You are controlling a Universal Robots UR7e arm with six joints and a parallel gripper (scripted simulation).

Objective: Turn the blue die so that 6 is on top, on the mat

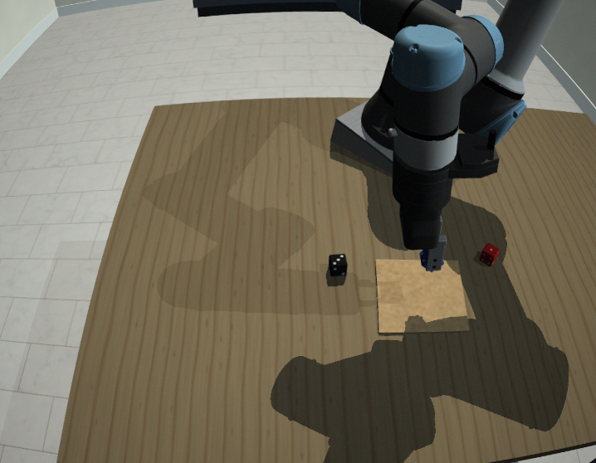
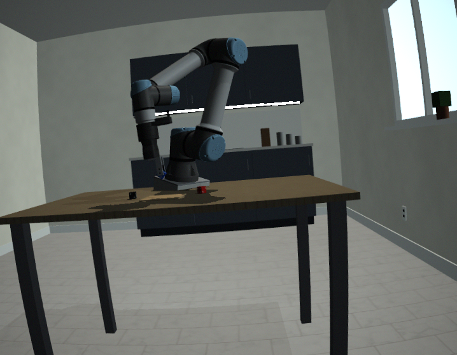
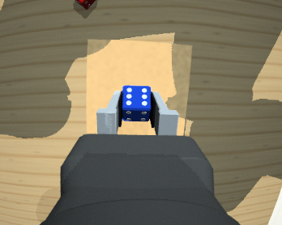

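My gripper [image 3: 136,102] is shut on the blue die [image 3: 136,104] and holds it above the tan mat [image 3: 139,83]. In the wrist view the face with six white pips faces the camera. In the top view the blue die [image 1: 425,257] sits between the grey fingers over the mat's far edge [image 1: 421,294]. In the exterior view the gripper [image 2: 160,175] hangs clearly above the table. The black die [image 1: 337,264] lies on the table left of the mat, three pips up.
The arm's grey base [image 1: 360,137] stands on the table behind the mat. The arm throws dark shadows over the mat and the table's near right part.
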